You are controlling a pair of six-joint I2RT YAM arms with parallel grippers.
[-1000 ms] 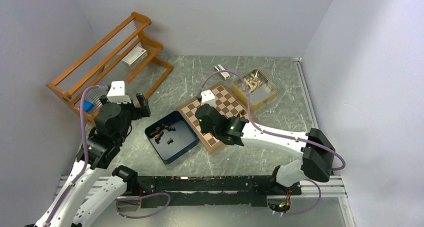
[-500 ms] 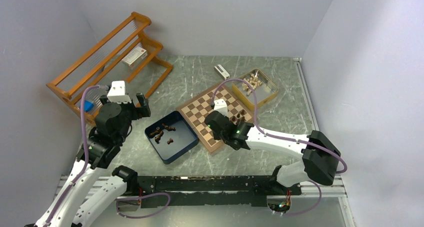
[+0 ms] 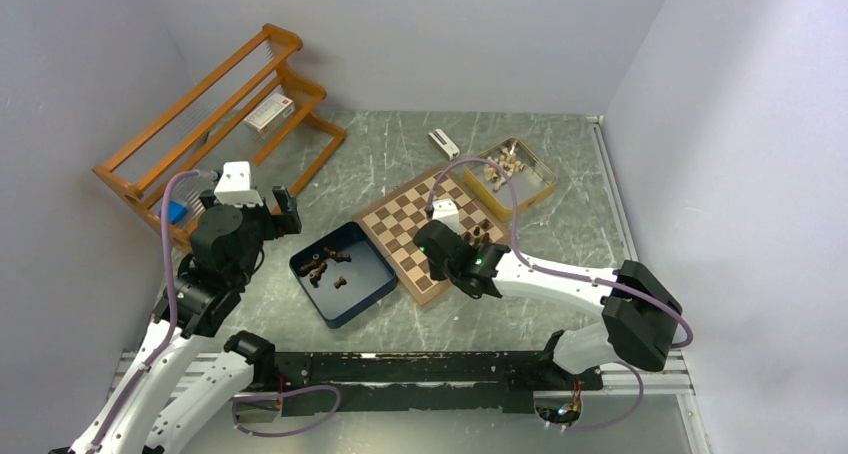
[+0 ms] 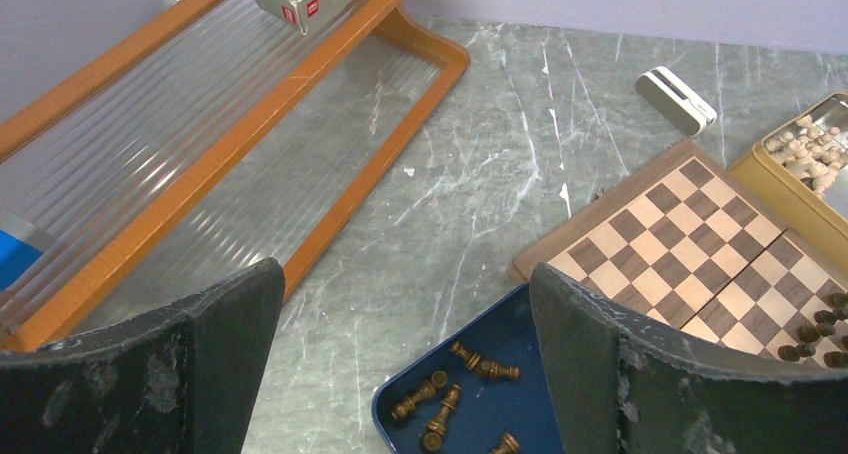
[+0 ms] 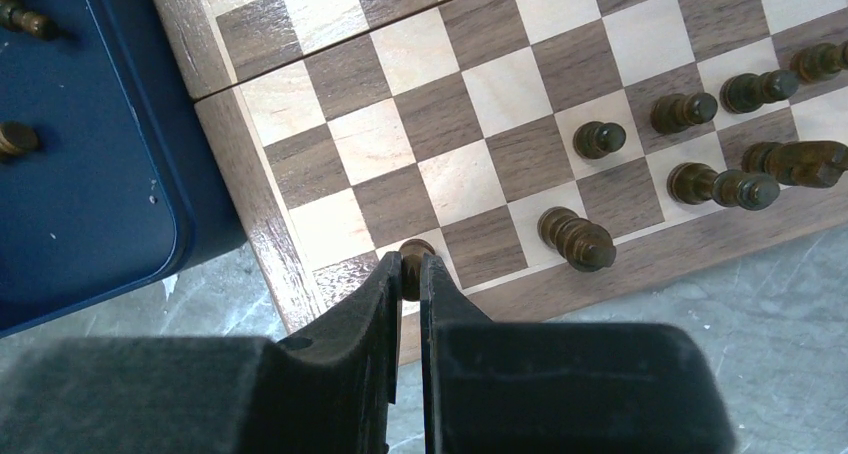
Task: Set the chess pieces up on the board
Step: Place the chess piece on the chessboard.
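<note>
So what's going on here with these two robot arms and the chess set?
The robot is setting up a chess set. The right tool is shut on a dark chess piece over the edge row of the board, close to a corner. Several dark pieces already sit along that side. Other loose pieces lie in the blue box beside the board. The left tool hangs open above the table, holding nothing.
</note>
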